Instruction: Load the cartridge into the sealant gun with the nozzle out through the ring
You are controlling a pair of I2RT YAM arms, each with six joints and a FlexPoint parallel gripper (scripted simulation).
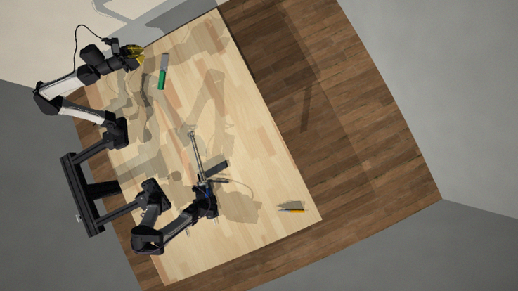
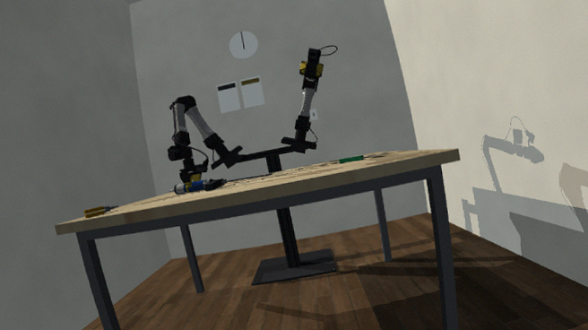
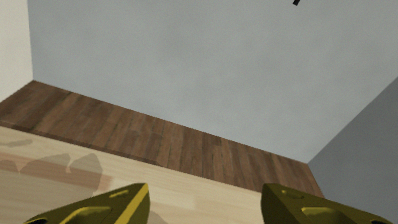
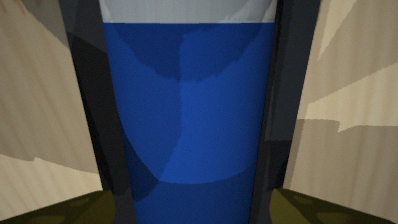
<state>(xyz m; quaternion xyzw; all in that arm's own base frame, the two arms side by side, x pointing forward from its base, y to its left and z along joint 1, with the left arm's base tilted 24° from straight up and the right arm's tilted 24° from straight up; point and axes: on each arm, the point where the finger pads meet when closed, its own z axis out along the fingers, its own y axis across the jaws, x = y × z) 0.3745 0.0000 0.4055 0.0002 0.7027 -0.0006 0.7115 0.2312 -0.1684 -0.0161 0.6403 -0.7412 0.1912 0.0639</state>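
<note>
The sealant gun (image 1: 217, 168) (image 2: 213, 185) lies on the table, its handle toward the table's far long edge. Its plunger rod (image 1: 197, 155) sticks out far behind the handle. The blue cartridge (image 2: 196, 184) (image 4: 200, 130) lies between the gun's dark side rails (image 4: 89, 107); a pale grey band borders the blue in the right wrist view. My right gripper (image 4: 192, 199) (image 2: 195, 180) is open, pointing down, its fingers on either side of the cartridge and rails. The front ring, nozzle seating and thumb plate cannot be made out. My left gripper (image 3: 205, 193) (image 1: 142, 54) is open and empty, raised high.
A green-handled scraper (image 1: 162, 79) (image 2: 351, 159) lies on the table near the left arm. A yellow-handled tool (image 1: 297, 211) (image 2: 95, 211) lies near the table's corner, beyond the right arm. The arms' stand (image 1: 78, 195) is along one long side of the table.
</note>
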